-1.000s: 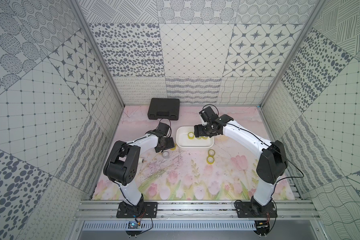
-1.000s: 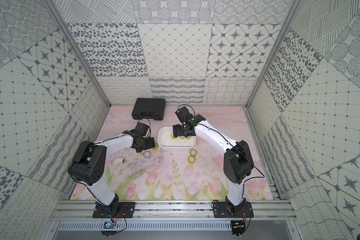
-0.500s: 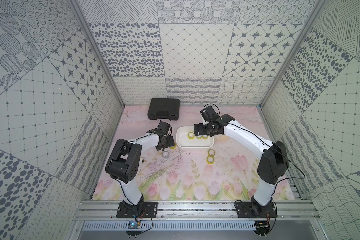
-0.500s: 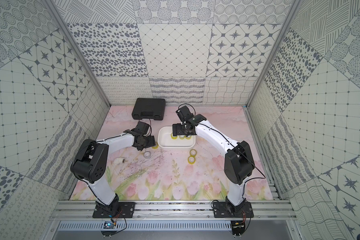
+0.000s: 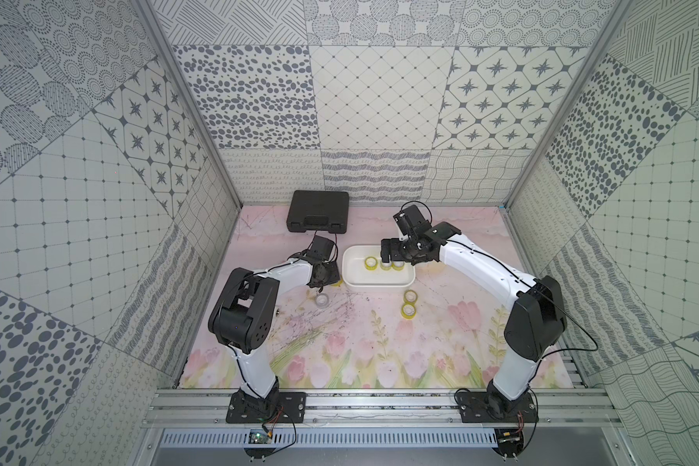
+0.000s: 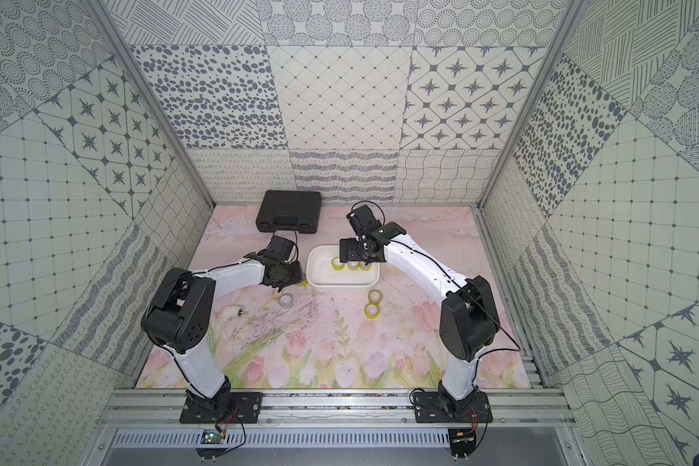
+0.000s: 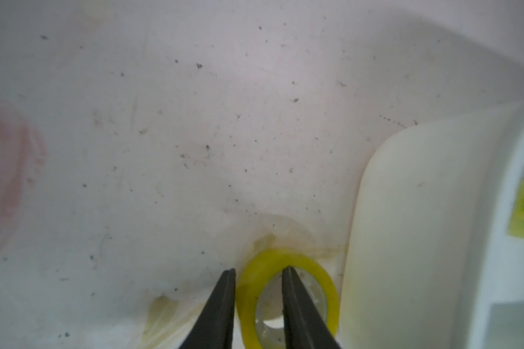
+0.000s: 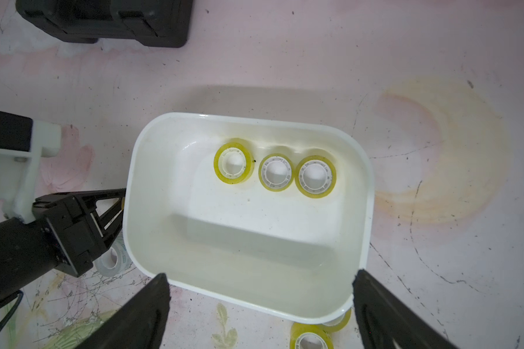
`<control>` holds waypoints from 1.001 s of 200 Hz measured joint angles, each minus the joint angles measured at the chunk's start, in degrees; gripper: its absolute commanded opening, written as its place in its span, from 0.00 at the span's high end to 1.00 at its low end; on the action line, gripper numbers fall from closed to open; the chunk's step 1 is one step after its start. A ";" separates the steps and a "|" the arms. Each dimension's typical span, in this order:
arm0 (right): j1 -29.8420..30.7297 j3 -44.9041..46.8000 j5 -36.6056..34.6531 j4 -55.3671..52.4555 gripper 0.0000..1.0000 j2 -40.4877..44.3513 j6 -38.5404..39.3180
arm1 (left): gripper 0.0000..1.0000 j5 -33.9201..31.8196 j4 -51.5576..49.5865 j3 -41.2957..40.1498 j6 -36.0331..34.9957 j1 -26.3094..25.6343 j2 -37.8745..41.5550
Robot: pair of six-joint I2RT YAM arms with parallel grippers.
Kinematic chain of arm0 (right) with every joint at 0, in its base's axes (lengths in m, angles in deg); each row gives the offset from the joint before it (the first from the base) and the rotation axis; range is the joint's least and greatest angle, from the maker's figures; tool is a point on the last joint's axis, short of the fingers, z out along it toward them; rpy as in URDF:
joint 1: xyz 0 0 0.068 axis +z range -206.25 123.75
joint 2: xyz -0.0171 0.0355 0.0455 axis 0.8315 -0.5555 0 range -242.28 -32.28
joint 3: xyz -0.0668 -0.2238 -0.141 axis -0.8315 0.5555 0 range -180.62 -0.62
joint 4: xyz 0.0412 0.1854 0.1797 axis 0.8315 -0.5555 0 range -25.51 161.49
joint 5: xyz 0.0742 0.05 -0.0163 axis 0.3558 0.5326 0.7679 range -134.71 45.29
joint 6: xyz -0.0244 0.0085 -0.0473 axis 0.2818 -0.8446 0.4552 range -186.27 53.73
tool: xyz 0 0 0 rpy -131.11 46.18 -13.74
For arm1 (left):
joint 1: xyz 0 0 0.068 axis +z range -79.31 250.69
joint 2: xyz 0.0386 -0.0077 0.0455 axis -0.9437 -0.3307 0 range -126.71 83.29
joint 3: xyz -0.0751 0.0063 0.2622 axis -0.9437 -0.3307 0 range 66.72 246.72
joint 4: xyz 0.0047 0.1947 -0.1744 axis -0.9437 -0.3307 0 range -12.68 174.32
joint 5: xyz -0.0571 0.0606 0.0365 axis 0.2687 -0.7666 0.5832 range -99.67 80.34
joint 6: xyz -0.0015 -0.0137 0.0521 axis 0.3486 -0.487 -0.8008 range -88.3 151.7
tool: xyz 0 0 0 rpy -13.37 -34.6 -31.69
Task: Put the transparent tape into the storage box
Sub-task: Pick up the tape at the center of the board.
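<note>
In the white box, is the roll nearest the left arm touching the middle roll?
Apart. The right wrist view shows bare box floor between the roll nearest the left arm and the middle roll.

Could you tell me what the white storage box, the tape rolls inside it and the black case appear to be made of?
The storage box looks like glossy moulded plastic: smooth white walls with highlights and rounded corners. The tape rolls look like clear yellowish film wound on white ribbed plastic cores. The black case appears to be matte hard plastic, with moulded ridges.
</note>
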 measured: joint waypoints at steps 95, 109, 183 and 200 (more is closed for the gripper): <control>-1.22 0.48 0.44 0.61 0.03 0.81 -0.20 | 1.00 -2.51 -1.86 -1.66 0.42 -0.26 2.62; -1.22 0.48 0.55 0.63 0.03 0.81 -0.11 | 1.00 -3.93 -4.35 -1.90 0.42 -0.26 3.78; -1.70 0.46 1.07 0.63 0.03 0.81 0.15 | 1.00 -9.53 -14.12 0.96 -0.46 -0.17 10.97; -1.92 0.46 1.20 0.66 0.04 0.81 0.20 | 1.00 -9.70 -15.32 2.38 -1.14 -0.09 12.52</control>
